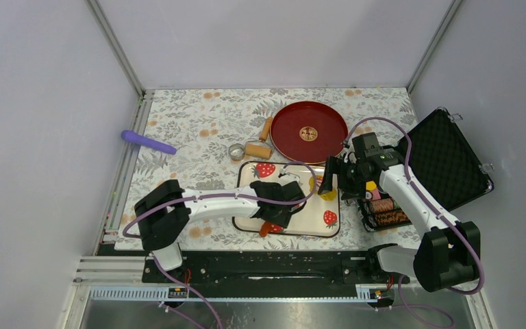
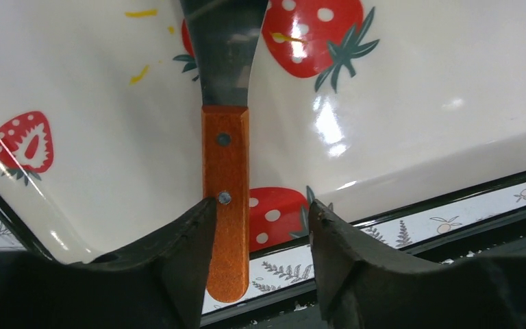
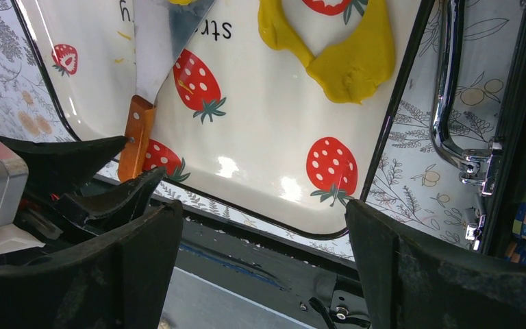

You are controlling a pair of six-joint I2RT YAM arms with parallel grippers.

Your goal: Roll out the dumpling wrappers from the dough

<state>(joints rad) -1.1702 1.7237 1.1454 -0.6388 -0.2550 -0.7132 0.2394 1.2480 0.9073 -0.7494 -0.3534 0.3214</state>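
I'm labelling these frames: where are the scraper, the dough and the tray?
scraper (image 2: 225, 171), left wrist view, wooden handle.
dough (image 3: 356, 65), right wrist view, wide right lobe.
tray (image 3: 267, 137), right wrist view, bare white floor.

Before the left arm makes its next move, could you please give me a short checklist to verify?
1. Left gripper open, not clamping the scraper: ok.
2. Scraper lying on the tray: ok.
3. Right gripper open and empty: ok.
4. Dough on the tray: ok.
5. Dough rolled into thin rounds: not ok, one irregular patch.
6. Rolling pin free beside the red plate: ok.
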